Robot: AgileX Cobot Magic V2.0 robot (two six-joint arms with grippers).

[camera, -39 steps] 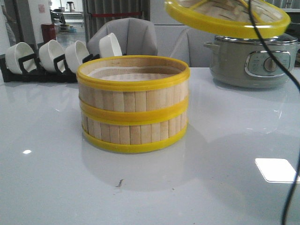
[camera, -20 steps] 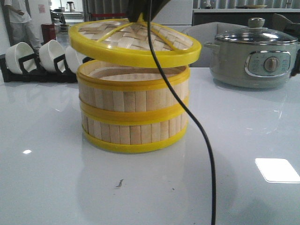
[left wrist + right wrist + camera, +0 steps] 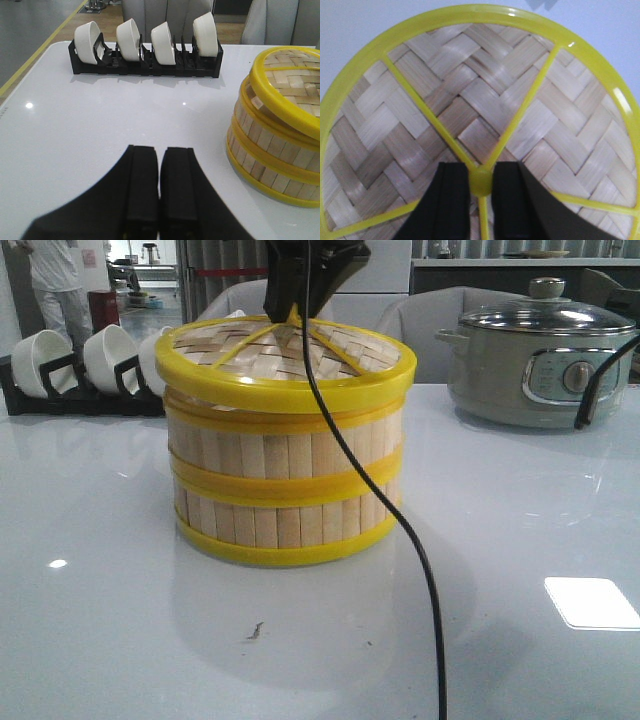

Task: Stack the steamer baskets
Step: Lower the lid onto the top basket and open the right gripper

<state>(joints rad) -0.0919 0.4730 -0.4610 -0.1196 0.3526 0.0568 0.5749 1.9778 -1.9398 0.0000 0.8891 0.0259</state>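
Glossy white table (image 3: pixel 520 540) filling the front view, grey chairs and a kitchen counter sitting behind. Standing mid-table: two steamer baskets (image 3: pixel 285 490) stacked, yellow rims touching. Resting on top, slightly tilted and offset: woven bamboo lid (image 3: pixel 285 355) with yellow rim and spokes. Right gripper (image 3: pixel 481 182) reaching down over the lid, jaws clamping the yellow hub (image 3: pixel 481 181) at its centre. Black cable (image 3: pixel 420 570) hanging across the stack's front. Left gripper (image 3: pixel 160 187) hovering above bare table beside the stack, jaws pressing together, holding nothing. Sitting behind left: white bowls (image 3: pixel 135 37) in a black rack (image 3: pixel 145 67). Sitting behind right: grey-green pot (image 3: pixel 540 365) with glass lid.
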